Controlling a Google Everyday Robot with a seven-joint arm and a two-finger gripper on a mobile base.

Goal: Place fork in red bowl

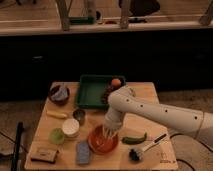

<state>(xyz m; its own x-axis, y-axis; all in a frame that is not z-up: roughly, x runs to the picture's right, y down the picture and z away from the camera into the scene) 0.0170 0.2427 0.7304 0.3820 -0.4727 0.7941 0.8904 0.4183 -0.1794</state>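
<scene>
The red bowl (101, 141) sits on the wooden table (145, 97), near its front edge at the middle. My gripper (109, 132) hangs at the end of the white arm (150, 111), which comes in from the right. It points down into the bowl's right half, just above or at its inside. I cannot make out the fork; it may be hidden at the gripper.
A green tray (92, 92) with an orange fruit (116, 82) stands behind the bowl. A dark brown bowl (59, 94), banana (56, 114), metal cup (79, 116), white cup (70, 127) and green cup (56, 136) are left. A blue sponge (83, 152), green pepper (134, 139) and brush (145, 147) lie in front.
</scene>
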